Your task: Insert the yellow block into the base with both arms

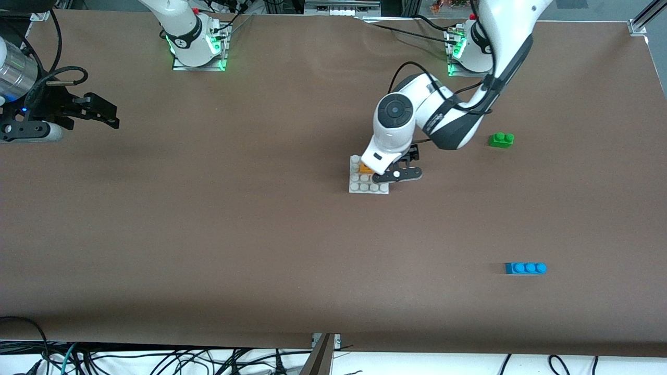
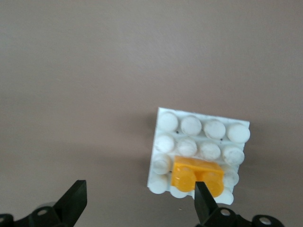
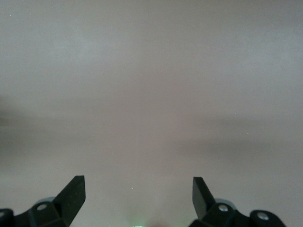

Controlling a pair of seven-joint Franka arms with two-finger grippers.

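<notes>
The yellow block (image 1: 366, 168) sits on the studs of the white base (image 1: 365, 186) at mid-table, half hidden under the left arm's hand. In the left wrist view the yellow block (image 2: 198, 176) is on the base (image 2: 208, 135) near one edge. My left gripper (image 1: 385, 172) hangs over that edge of the base, open and holding nothing (image 2: 140, 191). One of its fingers (image 2: 202, 196) shows in front of the block, the other over bare table. My right gripper (image 1: 107, 114) waits open over bare table at the right arm's end (image 3: 138, 187).
A green two-stud brick (image 1: 501, 139) lies toward the left arm's end, a little farther from the front camera than the base. A blue three-stud brick (image 1: 525, 267) lies nearer the front camera, also toward that end. Cables hang at the table's front edge.
</notes>
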